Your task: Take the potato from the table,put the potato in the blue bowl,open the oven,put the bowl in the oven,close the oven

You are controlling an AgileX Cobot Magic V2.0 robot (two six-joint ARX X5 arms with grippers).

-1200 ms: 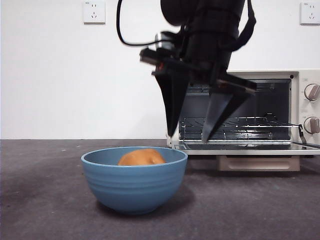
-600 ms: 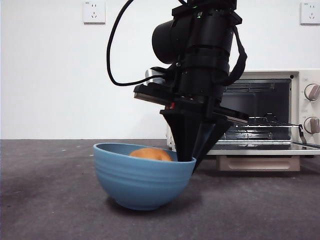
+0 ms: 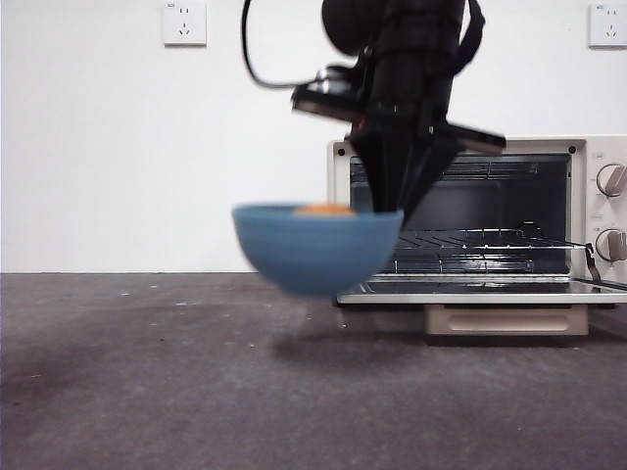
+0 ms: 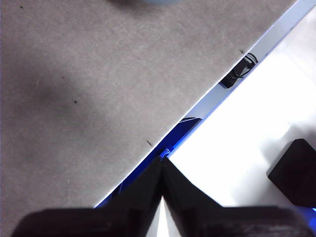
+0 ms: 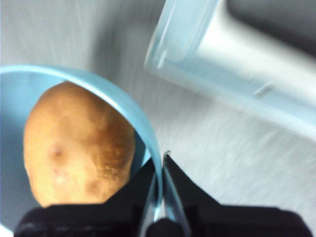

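Note:
The blue bowl (image 3: pixel 315 247) hangs in the air above the table (image 3: pixel 147 382), just left of the oven (image 3: pixel 490 230), whose door (image 3: pixel 490 292) lies open and flat. My right gripper (image 3: pixel 389 204) is shut on the bowl's right rim (image 5: pixel 148 133). The orange-brown potato (image 5: pixel 79 143) lies inside the bowl; only its top (image 3: pixel 325 210) shows over the rim in the front view. My left gripper (image 4: pixel 162 170) is shut on nothing, hovering over the table edge (image 4: pixel 197 113) away from the work.
A wire rack (image 3: pixel 470 240) sits inside the oven cavity. Two knobs (image 3: pixel 611 180) are on the oven's right panel. A white wall with sockets (image 3: pixel 184 22) stands behind.
The right gripper has closed on the bowl's rim and lifted it off the table, carrying it up and slightly right toward the open oven. The potato stays inside.

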